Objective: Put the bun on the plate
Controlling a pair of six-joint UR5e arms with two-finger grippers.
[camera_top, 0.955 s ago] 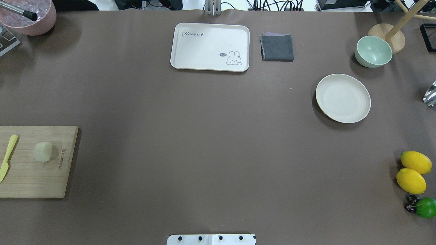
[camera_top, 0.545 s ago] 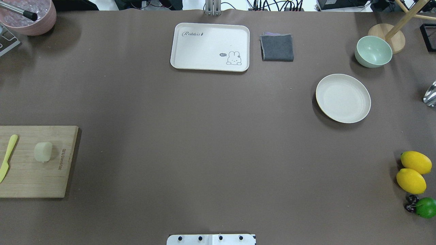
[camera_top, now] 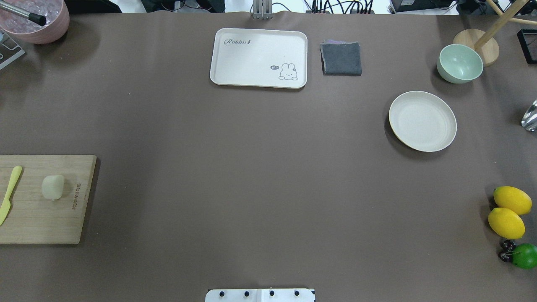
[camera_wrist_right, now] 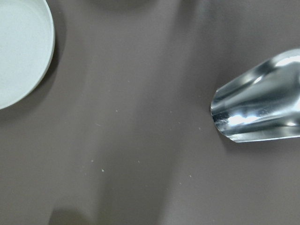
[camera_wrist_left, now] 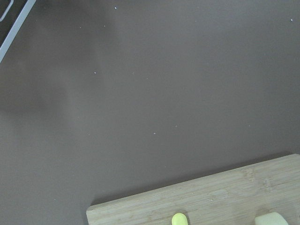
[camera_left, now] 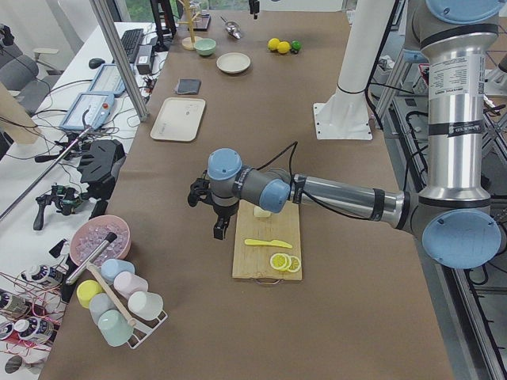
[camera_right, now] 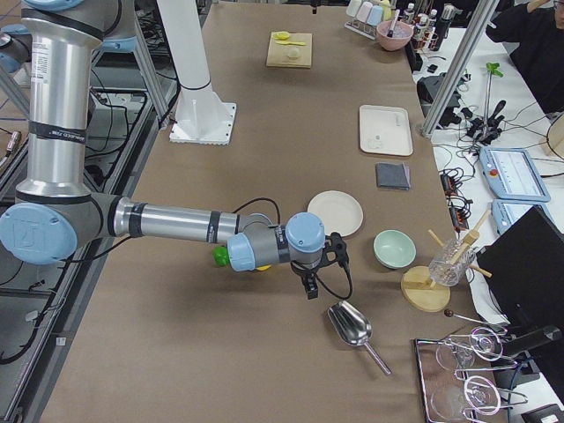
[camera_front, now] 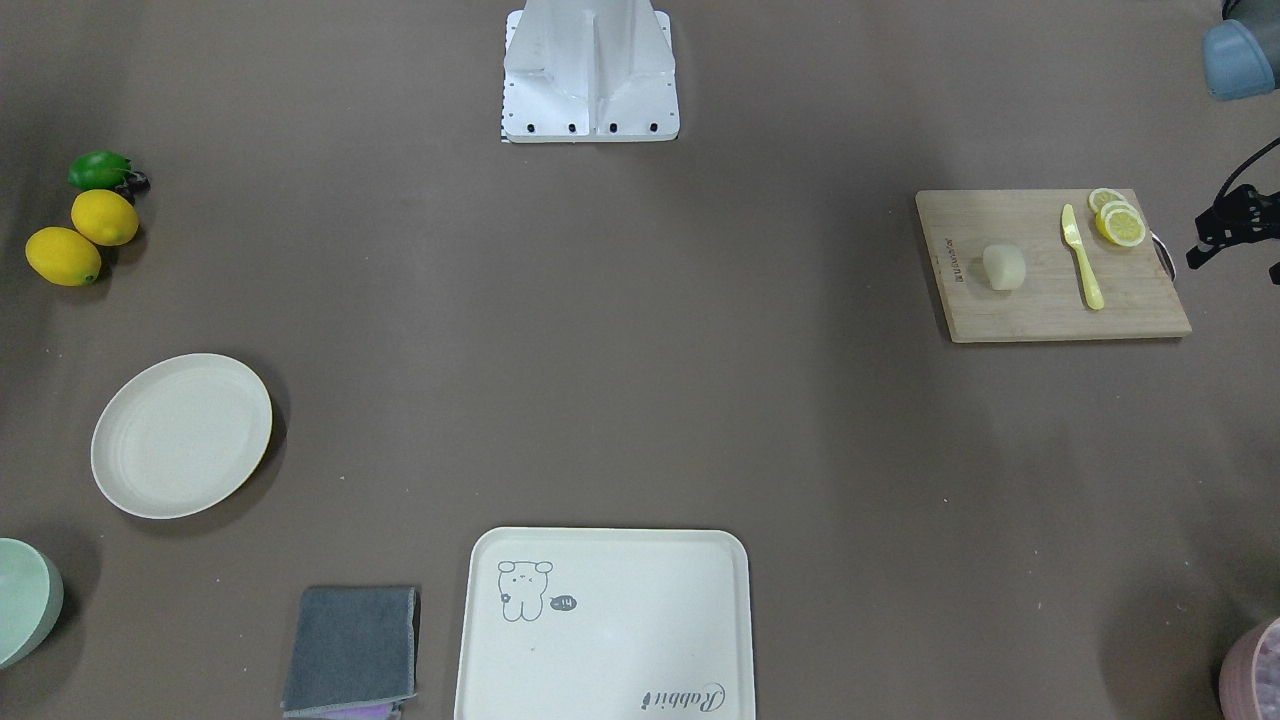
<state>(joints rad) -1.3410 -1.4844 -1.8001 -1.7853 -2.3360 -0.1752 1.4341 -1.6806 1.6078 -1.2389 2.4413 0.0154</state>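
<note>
The bun (camera_top: 53,186) (camera_front: 1004,267) is a pale rounded lump on a wooden cutting board (camera_top: 46,218) at the table's left end; a corner of the bun (camera_wrist_left: 271,219) shows in the left wrist view. The plate (camera_top: 422,121) (camera_front: 182,434) (camera_wrist_right: 18,47) lies bare on the right side. My left gripper (camera_left: 215,222) (camera_front: 1215,240) hangs above the table beside the board; it is open. My right gripper (camera_right: 310,284) hovers between the plate (camera_right: 335,213) and a metal scoop; it is open too.
A yellow-green knife (camera_top: 10,193) and lemon slices (camera_front: 1118,220) share the board. A rabbit tray (camera_top: 259,58), grey cloth (camera_top: 341,58) and green bowl (camera_top: 460,63) line the far side. Two lemons (camera_top: 509,212) and a lime sit near right. The scoop (camera_wrist_right: 258,110) lies right of the plate.
</note>
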